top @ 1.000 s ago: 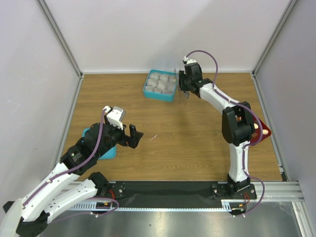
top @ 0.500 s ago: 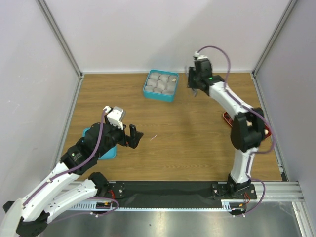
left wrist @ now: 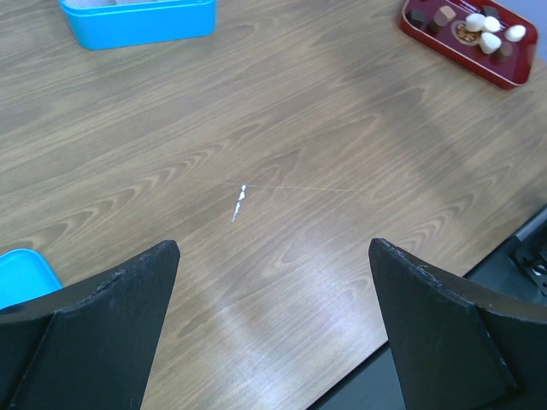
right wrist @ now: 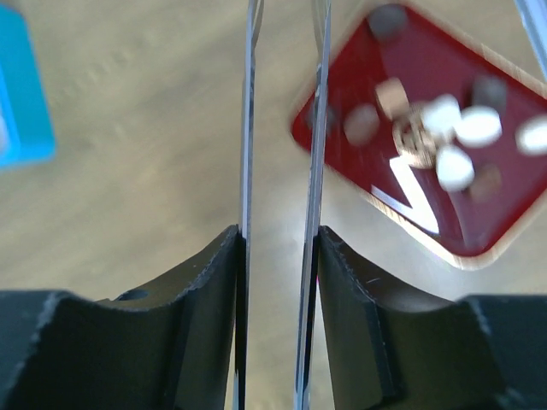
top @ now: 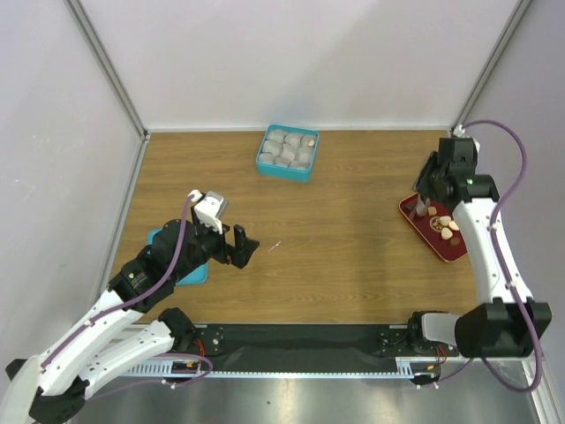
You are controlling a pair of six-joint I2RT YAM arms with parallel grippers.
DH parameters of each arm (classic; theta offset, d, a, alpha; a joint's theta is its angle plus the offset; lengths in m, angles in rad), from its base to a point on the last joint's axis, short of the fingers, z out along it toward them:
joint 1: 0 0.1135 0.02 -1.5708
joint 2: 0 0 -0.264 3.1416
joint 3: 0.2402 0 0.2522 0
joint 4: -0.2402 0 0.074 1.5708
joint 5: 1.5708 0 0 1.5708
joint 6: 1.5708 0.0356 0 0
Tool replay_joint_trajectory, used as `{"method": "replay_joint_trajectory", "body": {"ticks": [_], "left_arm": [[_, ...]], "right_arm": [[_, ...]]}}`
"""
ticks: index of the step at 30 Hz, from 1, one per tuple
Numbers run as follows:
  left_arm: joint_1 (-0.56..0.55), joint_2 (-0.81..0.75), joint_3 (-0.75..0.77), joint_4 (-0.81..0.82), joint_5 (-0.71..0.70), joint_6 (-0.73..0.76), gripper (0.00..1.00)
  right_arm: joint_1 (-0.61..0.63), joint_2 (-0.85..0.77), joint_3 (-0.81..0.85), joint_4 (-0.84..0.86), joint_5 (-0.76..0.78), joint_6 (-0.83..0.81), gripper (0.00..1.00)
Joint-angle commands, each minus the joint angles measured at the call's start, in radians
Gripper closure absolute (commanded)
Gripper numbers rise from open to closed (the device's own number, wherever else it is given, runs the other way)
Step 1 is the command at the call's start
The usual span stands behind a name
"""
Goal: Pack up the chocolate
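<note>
Over at 3 o'clock on the desk (top: 353, 265), the right tool (top: 425, 206) hangs above the 12 o'clock end of the red tray (top: 452, 250), clamped on the tweezers (right wrist: 249, 128). Their thin steel prongs sit slightly apart with nothing between them, so this looks like the reach-for-a-piece step, pick not yet made. The chocolate (top: 445, 224) is mostly on that tray: small rounded bites, some dark brown, some cream, loosely bunched on glossy red plastic. The wrist view is blurry, so no telling which piece the tips line up with.

Best guess for the next move: lower the tips around one bite and squeeze gently (smooth rounded chocolate plus slick metal = easy to squirt out). Then carry it to the teal box (top: 284, 170) at 12 o'clock, where crinkly pale paper cups (top: 287, 148) sit in a grid. One cup already holds a piece.

The left tool (top: 240, 245) at 8 o'clock hovers over bare wood grain, fingers wide apart, holding nothing, with a flat teal lid (top: 196, 272) under its arm.
</note>
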Motion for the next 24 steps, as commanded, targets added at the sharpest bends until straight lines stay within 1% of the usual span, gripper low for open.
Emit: {"method": "replay_joint_trajectory", "body": {"ticks": [1, 3, 5, 9, 15, 24], "left_arm": [[-0.002, 0.001, 0.006, 0.038, 0.045, 0.023, 0.00], [-0.002, 0.001, 0.007, 0.041, 0.054, 0.025, 0.00], [-0.002, 0.000, 0.008, 0.040, 0.059, 0.026, 0.00], [-0.002, -0.014, 0.003, 0.038, 0.058, 0.028, 0.00], [-0.002, -0.013, 0.003, 0.043, 0.061, 0.026, 0.00], [-0.002, -0.008, 0.003, 0.040, 0.051, 0.023, 0.00]], "right_arm": [[-0.005, -0.073, -0.035, -0.131, 0.002, 0.048, 0.55], [-0.005, -0.090, -0.067, -0.160, 0.029, 0.058, 0.53], [-0.037, -0.093, -0.111, -0.173, 0.046, 0.068, 0.53], [-0.066, -0.116, -0.188, -0.163, -0.026, 0.075, 0.52], [-0.092, -0.132, -0.295, -0.090, -0.067, 0.078, 0.52], [-0.098, -0.121, -0.354, -0.012, -0.056, 0.081, 0.50]]}}
